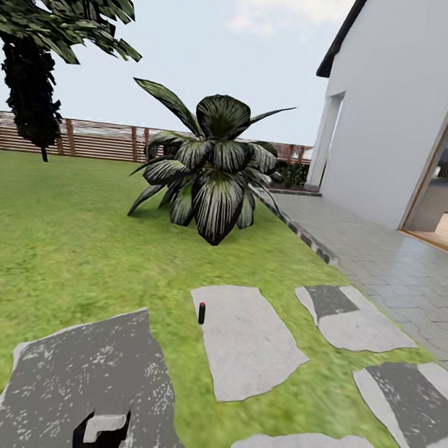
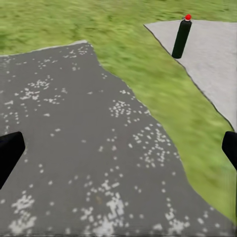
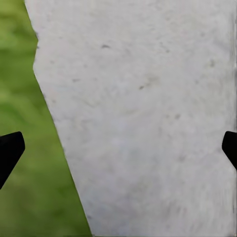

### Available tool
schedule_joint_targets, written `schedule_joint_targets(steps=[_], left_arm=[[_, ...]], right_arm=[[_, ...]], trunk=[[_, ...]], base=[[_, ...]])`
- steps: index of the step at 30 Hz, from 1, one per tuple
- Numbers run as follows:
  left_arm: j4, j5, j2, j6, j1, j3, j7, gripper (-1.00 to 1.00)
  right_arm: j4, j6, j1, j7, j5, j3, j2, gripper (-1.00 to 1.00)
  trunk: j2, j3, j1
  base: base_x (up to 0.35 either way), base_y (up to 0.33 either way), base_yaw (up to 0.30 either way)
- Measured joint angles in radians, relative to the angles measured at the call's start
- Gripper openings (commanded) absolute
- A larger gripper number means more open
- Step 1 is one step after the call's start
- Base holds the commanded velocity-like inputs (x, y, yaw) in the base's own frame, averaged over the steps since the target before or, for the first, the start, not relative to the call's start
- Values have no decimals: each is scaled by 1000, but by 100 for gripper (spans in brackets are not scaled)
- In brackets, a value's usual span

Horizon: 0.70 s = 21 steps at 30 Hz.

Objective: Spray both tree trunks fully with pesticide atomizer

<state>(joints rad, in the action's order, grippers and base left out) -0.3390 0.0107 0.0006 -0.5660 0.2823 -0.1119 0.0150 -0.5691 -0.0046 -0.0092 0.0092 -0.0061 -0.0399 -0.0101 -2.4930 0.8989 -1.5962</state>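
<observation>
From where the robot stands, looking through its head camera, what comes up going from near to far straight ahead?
Dark speckled paving stone → pesticide atomizer standing at the edge of a pale stone → lawn → broad-leaved plant → slatted wooden fence.

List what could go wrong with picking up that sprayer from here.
1. The pesticide atomizer stands upright and narrow at the edge of a pale paving slab; a glancing touch could tip it onto the grass.
2. It looks small next to the open left gripper, so an off-center close may miss.
</observation>
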Motion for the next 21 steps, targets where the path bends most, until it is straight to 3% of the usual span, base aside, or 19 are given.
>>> schedule_joint_targets(steps=[21], left_arm=[[-1, -1, 0, -2, 0, 0, -1, 100]], right_arm=[[0, 0, 0, 0, 0, 0, -1, 100]], trunk=[[0, 0, 0]], base=[[0, -327, 288]])
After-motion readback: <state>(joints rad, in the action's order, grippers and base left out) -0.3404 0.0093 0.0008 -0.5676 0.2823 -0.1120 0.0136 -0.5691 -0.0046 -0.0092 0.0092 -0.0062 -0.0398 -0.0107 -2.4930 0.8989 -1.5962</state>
